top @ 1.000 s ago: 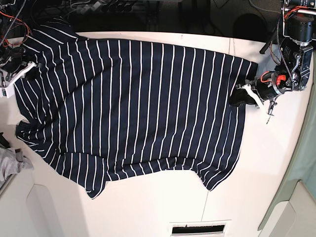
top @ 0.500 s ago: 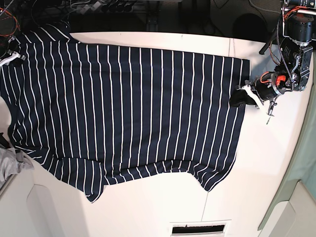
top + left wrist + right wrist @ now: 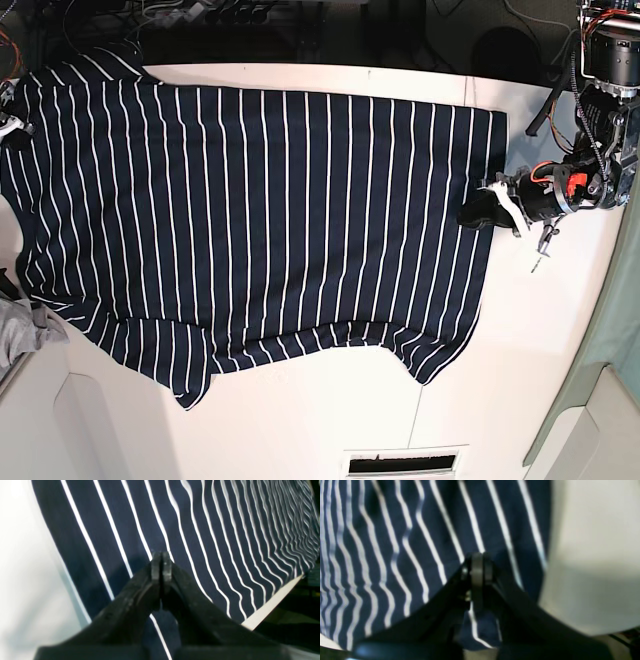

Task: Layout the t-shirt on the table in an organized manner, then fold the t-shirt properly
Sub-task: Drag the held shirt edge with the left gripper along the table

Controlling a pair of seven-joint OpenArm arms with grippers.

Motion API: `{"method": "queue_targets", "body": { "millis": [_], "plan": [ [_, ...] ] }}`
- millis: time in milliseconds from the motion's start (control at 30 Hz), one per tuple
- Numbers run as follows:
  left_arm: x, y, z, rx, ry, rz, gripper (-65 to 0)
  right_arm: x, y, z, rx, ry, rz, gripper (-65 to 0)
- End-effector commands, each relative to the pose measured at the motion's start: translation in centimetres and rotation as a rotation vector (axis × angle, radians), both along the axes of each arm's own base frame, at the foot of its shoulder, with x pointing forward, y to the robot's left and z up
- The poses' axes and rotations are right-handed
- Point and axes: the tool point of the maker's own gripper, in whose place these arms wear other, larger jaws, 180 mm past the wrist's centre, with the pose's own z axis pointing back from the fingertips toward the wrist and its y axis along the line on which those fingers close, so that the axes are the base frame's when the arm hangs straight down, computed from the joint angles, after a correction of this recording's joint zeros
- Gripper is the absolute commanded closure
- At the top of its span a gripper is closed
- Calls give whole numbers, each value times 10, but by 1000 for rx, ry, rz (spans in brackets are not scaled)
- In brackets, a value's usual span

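The shirt [image 3: 260, 225] lies spread across the white surface [image 3: 330, 420], stripes running across its width, its far edge along the back of the surface and one end reaching off toward the base view's left. The step in hand looks like the laying-out: both arms appear to be pulling the cloth taut between them.

The left gripper [image 3: 162, 563] sits at the shirt's edge on the base view's right, jaws pressed together, apparently pinching the hem, though the pinched cloth itself is hidden. The right gripper [image 3: 477, 565] is likewise pressed together over striped cloth near an edge; whether fabric is actually caught there cannot be told. In the base view it is barely visible at the far left edge.

Compared with a second ago, the shirt is much flatter: the slanted, rumpled top edge has been drawn nearly straight, and the left end has moved further left. The near edge, with its sleeve [image 3: 190, 375], remains wavy.

The next move probably calls for setting the cloth down, letting go, and smoothing the near hem and sleeves before any fold. A grey cloth [image 3: 22, 335] lies at the left, touching the shirt.
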Motion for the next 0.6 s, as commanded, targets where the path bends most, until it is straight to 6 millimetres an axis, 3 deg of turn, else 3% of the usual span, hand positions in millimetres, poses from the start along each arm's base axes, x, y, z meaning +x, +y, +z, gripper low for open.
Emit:
{"method": "queue_targets", "body": {
  "millis": [0, 167, 300, 433, 567],
  "plan": [
    [3, 8, 5, 15, -18, -2, 0, 8, -6, 11, -19, -34, 9, 0],
    [-9, 11, -10, 28, 33, 6, 0, 11, -4, 11, -15, -42, 13, 0],
    [-7, 16, 0, -7, 18, 20, 0, 17, -11, 21, -17, -68, 4, 0],
    [-6, 24, 16, -25, 14, 12, 0, 18, -32, 41, -8, -105, -42, 0],
    [-21, 19, 20, -57, 86, -36, -8, 0, -54, 57, -8, -127, -89, 0]
  ]
}}
